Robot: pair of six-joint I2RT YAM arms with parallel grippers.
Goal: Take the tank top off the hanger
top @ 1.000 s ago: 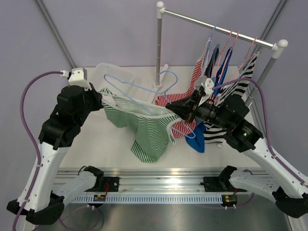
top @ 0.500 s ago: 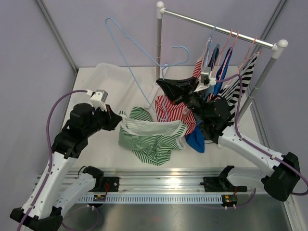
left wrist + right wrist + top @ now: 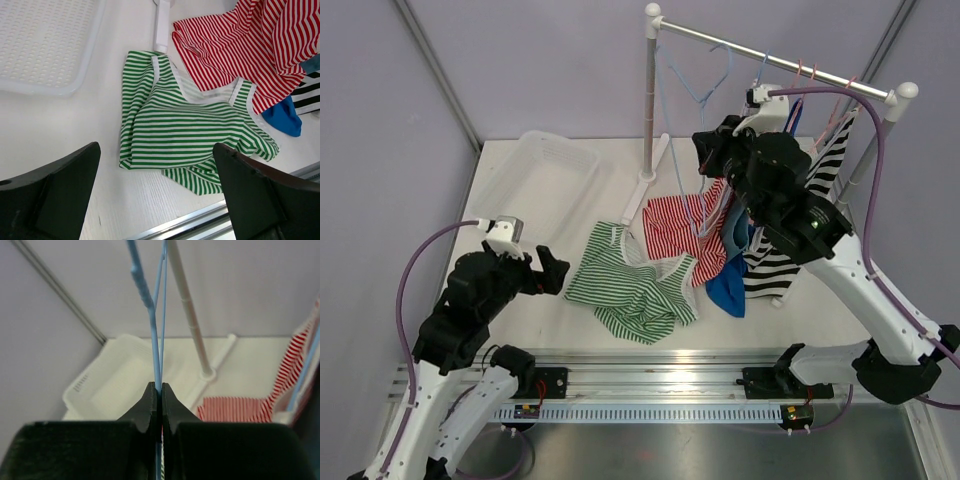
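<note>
The green-and-white striped tank top (image 3: pixel 630 288) lies crumpled on the table, off the hanger; the left wrist view shows it (image 3: pixel 192 127) ahead of the fingers. My left gripper (image 3: pixel 542 268) (image 3: pixel 157 200) is open and empty, just left of the tank top and apart from it. The light-blue wire hanger (image 3: pixel 672 140) is bare and held high beside the rack pole, its hook near the rail. My right gripper (image 3: pixel 704 148) (image 3: pixel 159 390) is shut on the hanger's wire (image 3: pixel 150 315).
A clothes rack (image 3: pixel 775 58) stands at the back right with several garments on hangers: red-striped (image 3: pixel 680 228), blue (image 3: pixel 730 288), black-and-white striped (image 3: pixel 825 165). Its pole (image 3: pixel 648 110) stands mid-table. A white tray (image 3: pixel 550 165) sits at the back left.
My left gripper opened and dropped the tank top onto the table, then drew back to the lower left. My right arm swung the bare hanger up toward the rail.
</note>
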